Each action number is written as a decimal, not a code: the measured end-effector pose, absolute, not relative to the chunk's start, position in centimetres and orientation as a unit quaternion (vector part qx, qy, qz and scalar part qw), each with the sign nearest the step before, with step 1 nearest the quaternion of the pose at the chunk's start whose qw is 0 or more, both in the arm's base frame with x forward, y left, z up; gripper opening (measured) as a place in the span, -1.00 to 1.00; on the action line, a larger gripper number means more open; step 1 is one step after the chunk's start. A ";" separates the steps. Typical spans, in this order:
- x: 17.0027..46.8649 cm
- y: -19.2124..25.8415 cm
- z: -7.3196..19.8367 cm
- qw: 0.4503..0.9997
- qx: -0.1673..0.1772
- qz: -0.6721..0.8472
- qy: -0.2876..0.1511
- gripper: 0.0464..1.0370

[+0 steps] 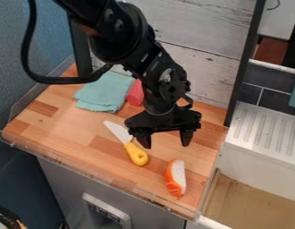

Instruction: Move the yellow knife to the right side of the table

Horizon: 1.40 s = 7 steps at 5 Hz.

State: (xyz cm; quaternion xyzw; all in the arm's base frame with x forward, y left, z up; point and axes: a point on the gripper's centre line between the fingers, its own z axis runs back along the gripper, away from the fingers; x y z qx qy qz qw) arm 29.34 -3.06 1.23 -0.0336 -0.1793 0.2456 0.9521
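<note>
1. You have the wooden counter below you, with a clear raised edge along its near side.
2. At the far side of your counter stands a wall of pale planks.
3. Your black arm comes from the far left, and a black cable makes a big loop at its left.
4. To the right of the counter, you see a white ridged board.
5. Your hand hangs down over the right half of the counter. Its two fingers are wide apart, and you hold nothing between them.
6. On the far left part of the counter, you have a blue-green cloth, which lies in folds.
7. Your yellow knife lies flat around the middle of the counter, to the left of your hand. Its pale blade points to the far left, toward the cloth, and its yellow handle is turned to the near right. It is not on the right side.
8. In the near right part of the counter, you can see an orange and white toy piece, to the right of the knife.
9. Just to the right of the cloth is a red thing, partly hidden for you behind the arm.
</note>
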 end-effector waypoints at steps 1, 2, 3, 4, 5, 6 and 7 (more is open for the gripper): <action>29.0 -3.0 0.5 0.954 -0.029 0.249 -0.167 0.92; 29.0 -2.5 0.4 0.948 -0.022 0.271 -0.165 0.92; 29.3 -1.4 -0.4 0.943 -0.010 0.295 -0.154 0.92; 29.8 -0.1 -1.3 0.932 0.038 0.331 -0.140 0.92; 30.5 0.6 -2.4 0.926 0.049 0.353 -0.128 0.92; 30.3 1.5 -3.4 0.917 0.069 0.376 -0.113 0.92; 29.7 2.0 -4.7 0.917 0.077 0.380 -0.095 0.92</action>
